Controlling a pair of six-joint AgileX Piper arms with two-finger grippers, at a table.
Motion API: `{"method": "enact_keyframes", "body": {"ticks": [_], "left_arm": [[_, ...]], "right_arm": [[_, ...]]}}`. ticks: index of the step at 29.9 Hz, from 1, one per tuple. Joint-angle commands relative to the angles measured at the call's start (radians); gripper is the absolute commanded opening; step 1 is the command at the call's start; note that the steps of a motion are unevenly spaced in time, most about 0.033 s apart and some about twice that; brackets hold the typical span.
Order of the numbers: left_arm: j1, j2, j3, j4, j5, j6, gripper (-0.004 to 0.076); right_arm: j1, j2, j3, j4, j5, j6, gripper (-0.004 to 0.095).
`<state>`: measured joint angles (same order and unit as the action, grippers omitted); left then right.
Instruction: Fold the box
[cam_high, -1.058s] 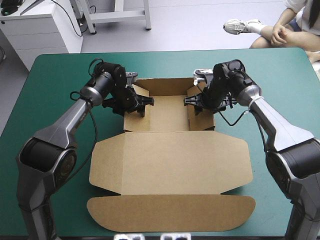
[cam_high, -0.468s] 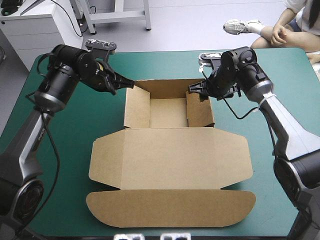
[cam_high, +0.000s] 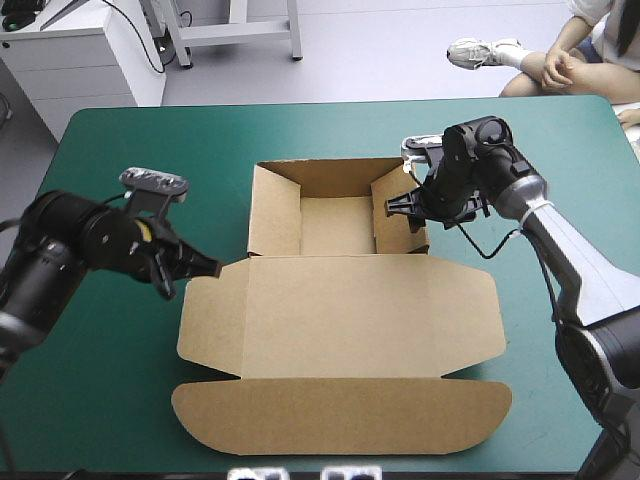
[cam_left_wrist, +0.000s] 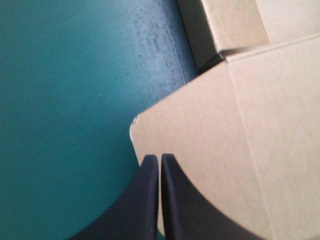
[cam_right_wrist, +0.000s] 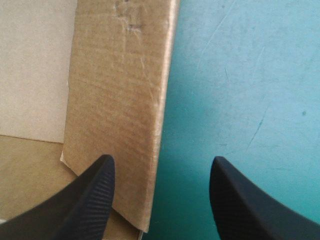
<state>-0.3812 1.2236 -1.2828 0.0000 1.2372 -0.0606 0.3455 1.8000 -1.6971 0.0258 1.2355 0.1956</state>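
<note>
The brown box (cam_high: 340, 320) lies mid-table as an open tray (cam_high: 335, 225) with raised walls at the far side. Its lid lies flat toward me, ending in a rounded tuck flap (cam_high: 340, 420). My left gripper (cam_high: 210, 268) is shut, its black tips (cam_left_wrist: 160, 159) meeting just over the corner of the lid's left side flap (cam_left_wrist: 225, 130), with both fingers above the board. My right gripper (cam_high: 408, 210) stands open astride the tray's right wall (cam_right_wrist: 120, 90). One of its fingers (cam_right_wrist: 90, 195) is over the inner side and the other is over the teal-green cover.
Bare teal-green cover (cam_high: 110, 380) stretches to the left and right of the box. The tuck flap's rounded edge lies close to the table's near edge. The right arm's black cable hangs beside the tray's right wall.
My left gripper has left the tray's far-left corner, swung out and back to the lid's left flap, and shut. The right gripper has stayed open at the right wall.
</note>
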Motion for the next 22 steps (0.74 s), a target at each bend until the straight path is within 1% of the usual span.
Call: {"method": "enact_keyframes", "body": {"ticks": [1,6,9,12,13,14,16,18,19,22], "left_arm": [[-0.001,-0.164,0.058,-0.008,-0.018,-0.007,-0.0006],[-0.001,-0.365,0.174,0.0,-0.081,0.002,-0.0006],[-0.001,-0.466,0.251,0.018,-0.114,0.007,-0.0006],[-0.001,-0.556,0.322,0.044,-0.12,0.003,-0.0006],[-0.001,-0.578,0.341,0.044,-0.12,0.003,-0.0006],[-0.001,-0.606,0.366,0.044,-0.118,0.004,-0.0006],[-0.001,-0.64,0.397,0.044,-0.116,0.004,-0.0006],[-0.001,-0.676,0.426,0.044,-0.116,0.004,-0.0006],[-0.001,-0.686,0.432,0.044,-0.116,0.004,-0.0007],[-0.001,-0.709,0.443,0.044,-0.105,0.004,-0.0007]], "right_arm": [[-0.005,-0.02,-0.02,0.0,-0.024,-0.015,0.0528],[-0.005,0.022,-0.02,0.069,-0.03,-0.046,0.0527],[-0.005,0.054,-0.02,0.088,-0.019,-0.052,0.0521],[-0.005,0.088,-0.02,0.092,-0.004,-0.058,0.0474],[-0.005,0.095,-0.02,0.092,0.003,-0.07,0.0434],[-0.005,0.105,-0.02,0.097,0.016,-0.095,0.0374],[-0.005,0.117,-0.02,0.127,0.016,-0.148,0.0216],[-0.005,0.119,-0.02,0.141,0.016,-0.196,-0.0011],[-0.005,0.119,-0.02,0.13,0.016,-0.196,-0.0011],[-0.022,0.084,-0.03,0.042,0.016,-0.176,-0.002]]}}
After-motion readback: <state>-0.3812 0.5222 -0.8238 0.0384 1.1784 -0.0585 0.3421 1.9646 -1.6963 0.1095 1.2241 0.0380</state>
